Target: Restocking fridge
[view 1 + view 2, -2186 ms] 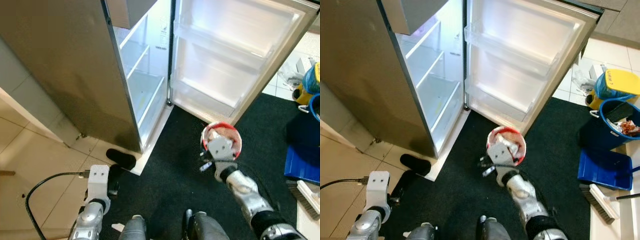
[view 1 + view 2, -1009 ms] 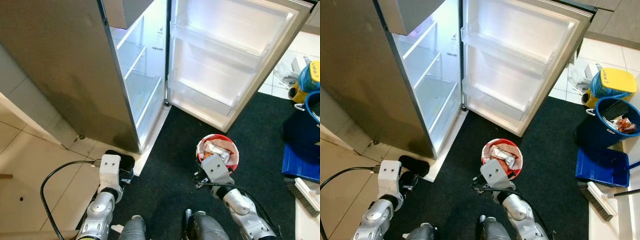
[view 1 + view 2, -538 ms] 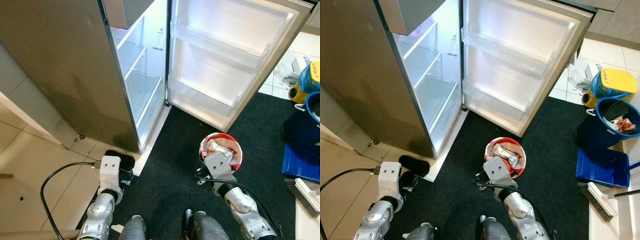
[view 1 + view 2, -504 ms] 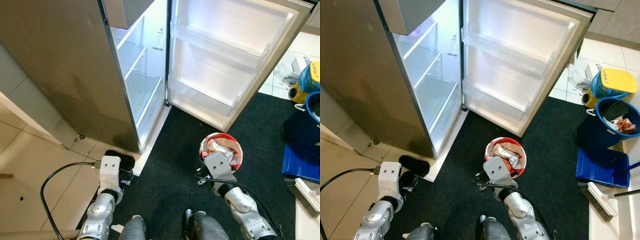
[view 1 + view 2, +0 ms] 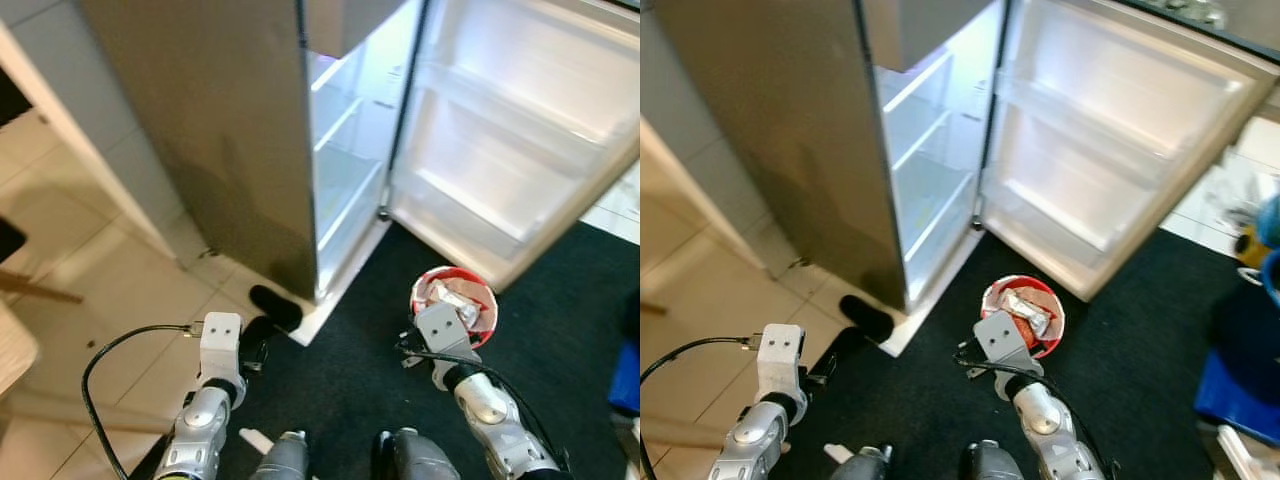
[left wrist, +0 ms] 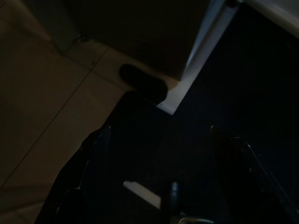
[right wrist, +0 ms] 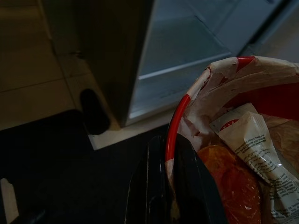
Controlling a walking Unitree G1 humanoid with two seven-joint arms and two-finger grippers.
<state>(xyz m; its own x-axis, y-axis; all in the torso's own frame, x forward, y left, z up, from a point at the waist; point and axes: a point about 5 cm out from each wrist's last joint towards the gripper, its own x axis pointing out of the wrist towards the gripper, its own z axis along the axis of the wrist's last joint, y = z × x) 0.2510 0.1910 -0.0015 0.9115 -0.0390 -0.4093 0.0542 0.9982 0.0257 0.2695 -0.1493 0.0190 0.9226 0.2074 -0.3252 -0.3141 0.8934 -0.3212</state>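
The right arm reached forward and low, its wrist block just behind the red bucket (image 5: pixel 1024 312). The right gripper (image 7: pixel 169 186) had its 2 fingers (image 7: pixel 152 186) pinched together over the bucket's near rim, 1 outside the wall and 1 inside. The bucket sat over the black mat (image 5: pixel 1120 330), just in front of the open fridge (image 5: pixel 940 170) and its swung-out door (image 5: pixel 1110 150). Inside the bucket lay a white paper lining, a white wrapped packet (image 7: pixel 254 144) and something orange (image 7: pixel 229 186) below it.

The left arm hung bent at the robot's side, its wrist block above the tile floor (image 5: pixel 90 270) at the mat's edge, a black cable looping off it. The left gripper (image 6: pixel 159 177) pointed down at the floor with its fingers (image 6: pixel 88 163) spread wide apart and nothing between them. A dark slipper (image 5: pixel 275 307) lay by the fridge's lower corner.
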